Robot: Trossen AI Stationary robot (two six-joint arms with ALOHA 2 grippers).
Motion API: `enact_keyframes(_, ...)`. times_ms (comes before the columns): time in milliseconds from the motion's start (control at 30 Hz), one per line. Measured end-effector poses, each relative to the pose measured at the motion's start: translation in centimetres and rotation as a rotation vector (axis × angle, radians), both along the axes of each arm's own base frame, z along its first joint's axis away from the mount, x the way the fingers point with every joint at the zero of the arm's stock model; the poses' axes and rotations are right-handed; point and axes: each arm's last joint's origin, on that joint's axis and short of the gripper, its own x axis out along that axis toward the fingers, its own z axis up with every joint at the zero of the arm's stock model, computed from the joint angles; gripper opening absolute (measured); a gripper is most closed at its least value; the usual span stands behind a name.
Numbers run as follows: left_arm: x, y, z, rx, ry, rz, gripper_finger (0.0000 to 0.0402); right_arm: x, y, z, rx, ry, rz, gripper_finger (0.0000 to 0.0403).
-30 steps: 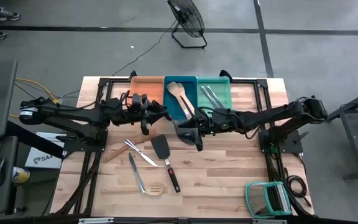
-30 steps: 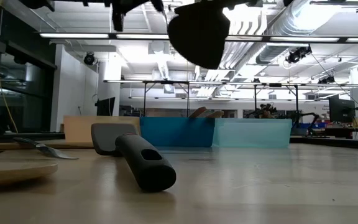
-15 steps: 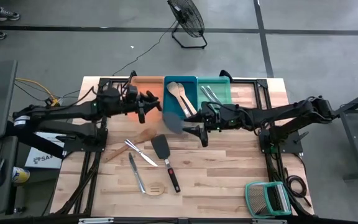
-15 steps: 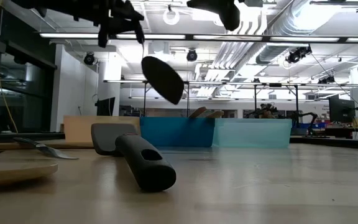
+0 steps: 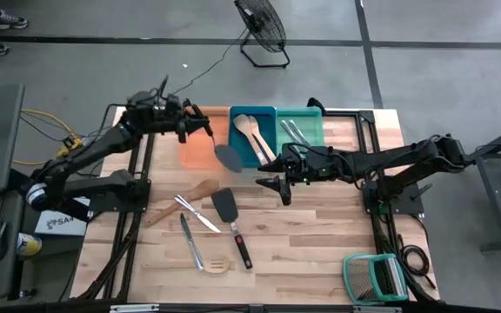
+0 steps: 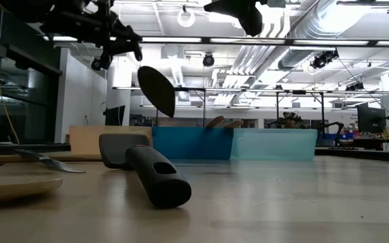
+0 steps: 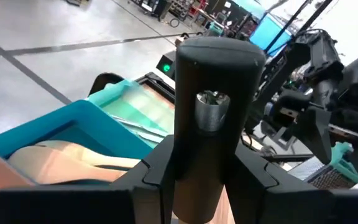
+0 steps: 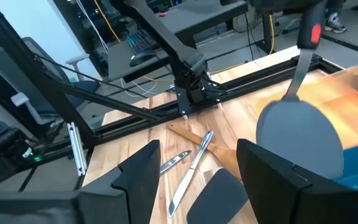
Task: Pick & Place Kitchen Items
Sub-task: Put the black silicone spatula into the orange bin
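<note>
The left gripper [image 5: 185, 124] has its two dark fingers [image 7: 160, 186] closed on the handle of a black round-headed spatula [image 5: 226, 156], which hangs in the air over the orange tray [image 5: 200, 149], its round head near the border with the blue tray [image 5: 252, 156]; in the left wrist view only the thick black handle end [image 7: 215, 87] with a small silver rivet shows, filling the middle and hiding the head entirely; in the low view the dark oval head [image 6: 157, 91] hangs tilted below the gripper [image 6: 117, 42], and the grip itself is lost in dark silhouette; the right gripper [image 5: 278, 187] hovers empty above the table [image 5: 320, 235] just in front of the blue tray, its fingers [image 8: 138, 171] spread wide with nothing between them; the right wrist view looks past them to the grey-looking spatula head [image 8: 299, 137], its slim neck and a red mark on the handle, the top of which is cut off; in the blue tray lie two pale wooden spoons [image 5: 250, 133], and in the teal tray [image 5: 301, 132] slim silver cutlery [image 5: 292, 132] too small to tell apart; on the table lie a black square spatula [image 5: 231, 222] with a black and red handle, a wooden spatula [image 5: 185, 198], two crossed silver pieces [image 5: 194, 211], a silver knife [image 5: 190, 239] and a slotted wooden spoon head [image 5: 218, 263]; the green-framed wire rack [image 5: 374, 276] sits at the near right corner; in the low view the black square spatula [image 6: 147, 172] takes up part of the foreground left of the middle and hides little behind it
</note>
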Motion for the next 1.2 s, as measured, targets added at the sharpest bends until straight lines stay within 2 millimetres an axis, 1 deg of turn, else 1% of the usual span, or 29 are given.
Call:
enact_keyframes(100,-1.5,1.4,-0.3,-0.034,0.012,0.026,0.0099,0.0,-0.1,-0.1,0.002,0.007,-0.026,0.0203)
enact_keyframes(267,-3.9,3.2,-1.0,-0.104,0.051,0.150,0.0099,-0.1,-0.2,-0.2,-0.008,0.021,-0.071,0.0203)
enact_keyframes(367,-4.9,4.1,-1.3,-0.136,0.052,0.212,0.0099,-0.1,-0.3,-0.2,-0.016,0.020,-0.105,0.0203)
enact_keyframes(467,-5.5,4.8,-1.7,-0.165,0.055,0.234,0.0099,-0.1,-0.4,-0.2,-0.024,0.019,-0.142,0.0203)
enact_keyframes(600,-5.9,6.1,-3.0,-0.276,0.064,0.222,0.0099,-0.1,-0.5,-0.2,-0.029,0.018,-0.166,0.0203)
enact_keyframes(767,-6.3,8.5,-4.7,-0.393,0.071,0.188,0.0099,-0.1,-0.7,-0.2,-0.032,0.017,-0.187,0.0203)
enact_keyframes(867,-6.0,9.9,-4.7,-0.404,0.075,0.165,0.0099,-0.1,-0.8,-0.2,-0.027,0.017,-0.191,0.0203)
enact_keyframes(900,-5.9,10.2,-4.5,-0.376,0.067,0.164,0.0099,-0.1,-0.8,-0.2,-0.029,0.017,-0.196,0.0203)
enact_keyframes(1000,-5.9,10.3,-3.9,-0.358,0.035,0.167,0.0099,-0.1,-0.9,-0.2,-0.032,0.019,-0.217,0.0203)
enact_keyframes(1133,-5.9,10.2,-4.3,-0.390,0.053,0.176,0.0099,-0.1,-0.9,-0.3,-0.035,0.024,-0.225,0.0203)
enact_keyframes(1200,-5.7,10.1,-4.5,-0.379,0.074,0.176,0.0099,-0.1,-0.9,-0.3,-0.037,0.025,-0.235,0.0203)
